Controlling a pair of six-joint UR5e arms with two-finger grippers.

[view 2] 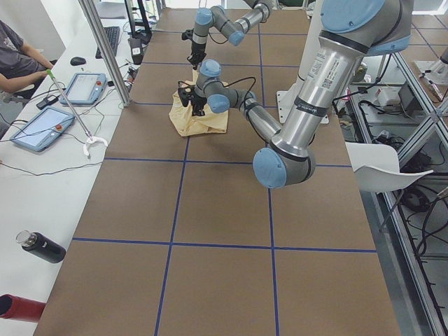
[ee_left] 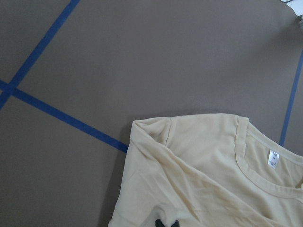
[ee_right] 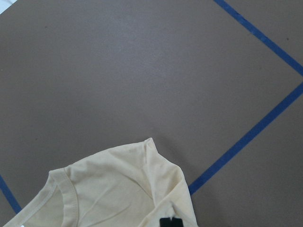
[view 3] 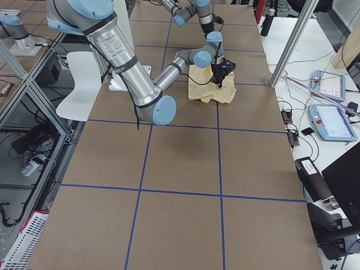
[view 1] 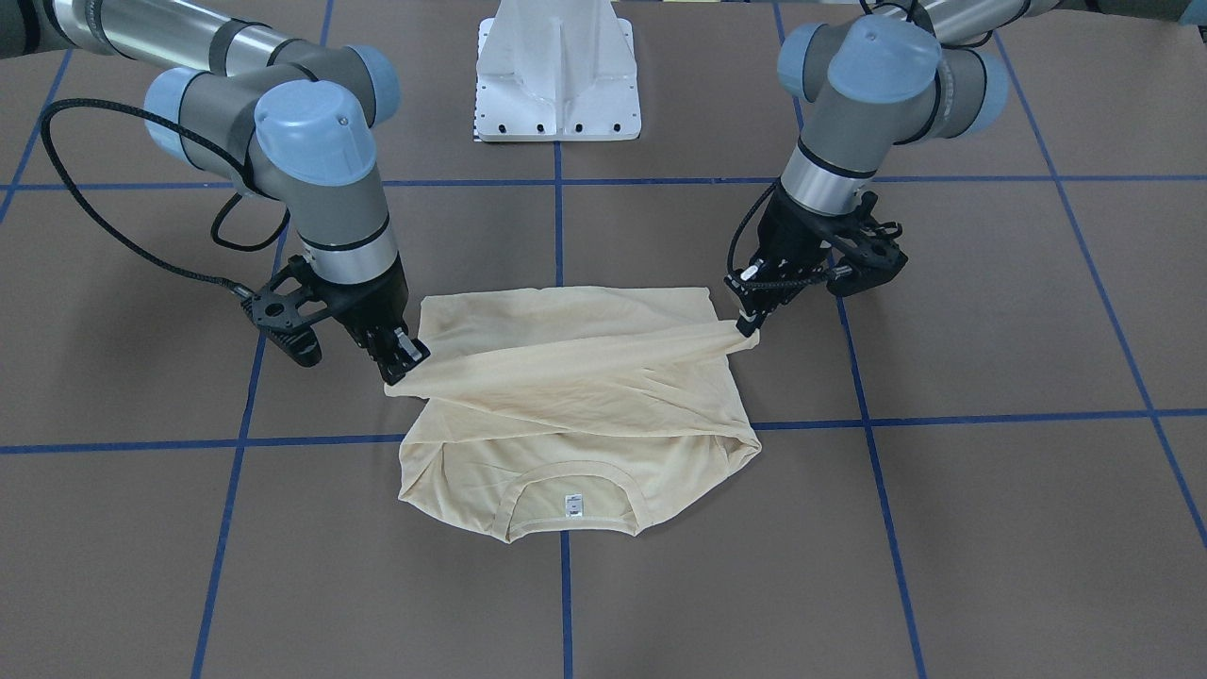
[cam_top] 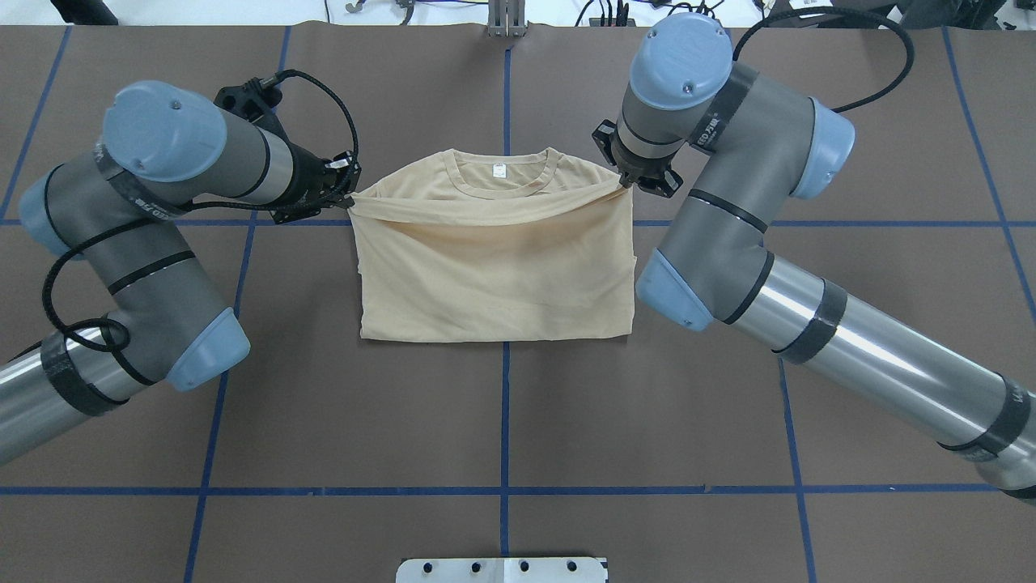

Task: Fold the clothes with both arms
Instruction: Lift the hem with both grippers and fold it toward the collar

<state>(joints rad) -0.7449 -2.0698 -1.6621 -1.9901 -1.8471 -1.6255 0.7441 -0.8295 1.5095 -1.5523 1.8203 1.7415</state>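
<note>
From across the counter [view 1: 943, 528], I see the shirt [view 1: 575, 377] lying at centre, with its collar [view 1: 514, 500] toward the camera and its label [view 1: 571, 505] showing. My left pincer [view 1: 750, 325] and right pincer [view 1: 404, 363] are each clamped on a corner of the upper layer, and that edge is raised and stretched between them. From overhead, the raised edge sags just short of the collar. Both wrist views show the shoulders flat on the counter.
</note>
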